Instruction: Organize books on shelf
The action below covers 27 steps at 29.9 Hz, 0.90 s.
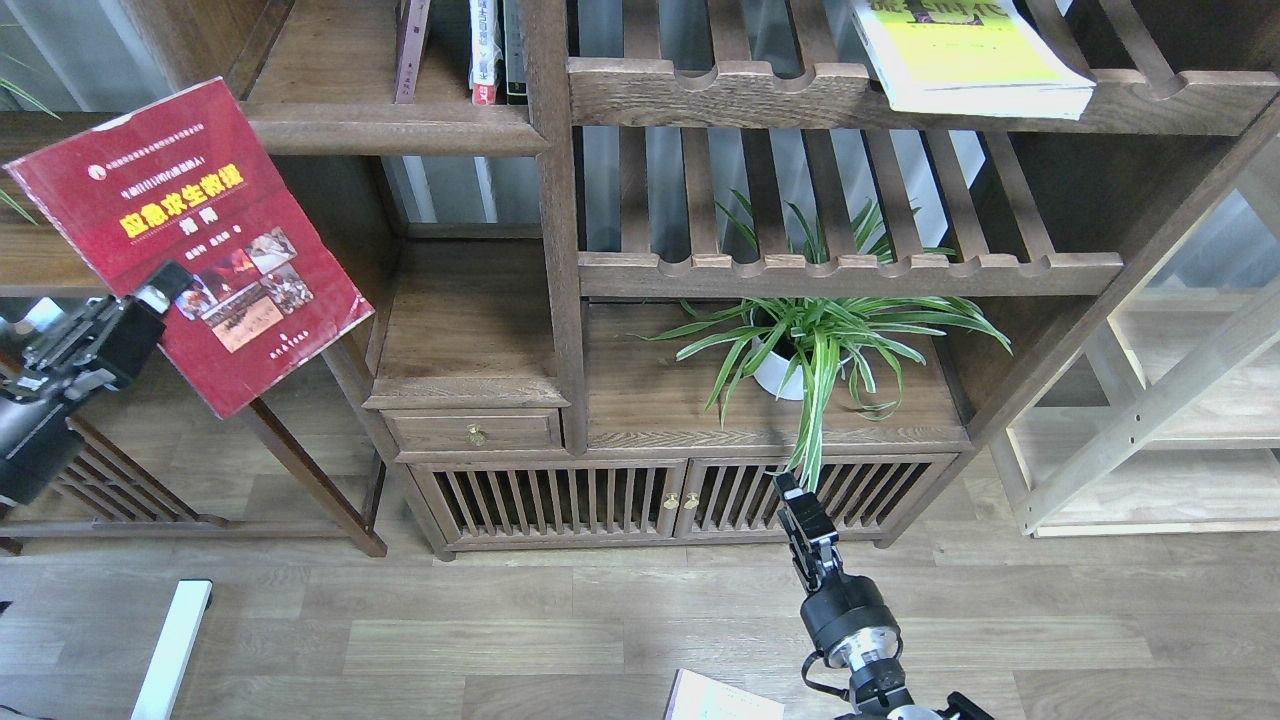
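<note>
Head view: I am holding the red book (pixel 190 235) at ten o'clock, left gripper (pixel 160 290) clamping its lower edge; it looks light, floppy, best pinched near the spine. Right gripper (pixel 795 500) at five o'clock, jaws unclear. I am counting several books, including red, yellow book (pixel 965 55) at one o'clock, pale book (pixel 715 700) at six. The shelf (pixel 385 125) is waiting at eleven.

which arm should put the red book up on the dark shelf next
Left. Its tool already grips the red book, held up in the air just left of the dark shelf. The right tool hangs low in front of the cabinet doors, holding nothing.
</note>
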Tool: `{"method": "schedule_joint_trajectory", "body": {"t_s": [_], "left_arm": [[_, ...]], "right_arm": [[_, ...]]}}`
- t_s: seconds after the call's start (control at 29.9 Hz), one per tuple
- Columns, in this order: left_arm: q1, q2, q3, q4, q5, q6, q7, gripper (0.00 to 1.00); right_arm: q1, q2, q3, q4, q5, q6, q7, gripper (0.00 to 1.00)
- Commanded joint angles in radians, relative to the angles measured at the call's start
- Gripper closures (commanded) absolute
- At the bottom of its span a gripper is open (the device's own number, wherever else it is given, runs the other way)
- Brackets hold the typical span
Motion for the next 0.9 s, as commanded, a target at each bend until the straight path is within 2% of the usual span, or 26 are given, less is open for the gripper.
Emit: {"method": "schedule_joint_trajectory", "body": {"t_s": [0.0, 0.1, 0.17, 0.27, 0.33, 0.6, 0.87], "left_arm": [[0.000, 0.002, -0.039, -0.035, 0.002, 0.000, 0.034, 0.95], [-0.011, -0.004, -0.069, -0.053, 0.002, 0.000, 0.082, 0.95], [-0.017, -0.006, -0.078, -0.056, 0.002, 0.000, 0.096, 0.95], [-0.041, -0.004, -0.092, -0.061, 0.002, 0.000, 0.145, 0.94], [-0.046, -0.010, -0.103, -0.064, 0.002, 0.000, 0.162, 0.94], [-0.054, -0.041, -0.118, -0.142, -0.004, 0.000, 0.163, 0.92], [-0.118, -0.083, -0.108, -0.178, -0.004, 0.097, 0.186, 0.97]], "right_arm": [[0.000, 0.000, -0.002, 0.000, 0.000, 0.000, 0.000, 0.36], [0.000, 0.000, -0.003, 0.000, 0.000, 0.000, 0.000, 0.36], [0.001, 0.000, -0.005, 0.000, 0.000, 0.000, 0.000, 0.36], [0.001, 0.000, -0.006, 0.001, 0.000, 0.003, 0.000, 0.36], [0.001, 0.000, -0.008, 0.001, 0.000, 0.005, 0.000, 0.36], [0.001, 0.000, -0.011, 0.001, 0.000, 0.005, -0.002, 0.36], [0.001, 0.000, -0.011, 0.006, -0.001, 0.020, -0.002, 0.36]]}}
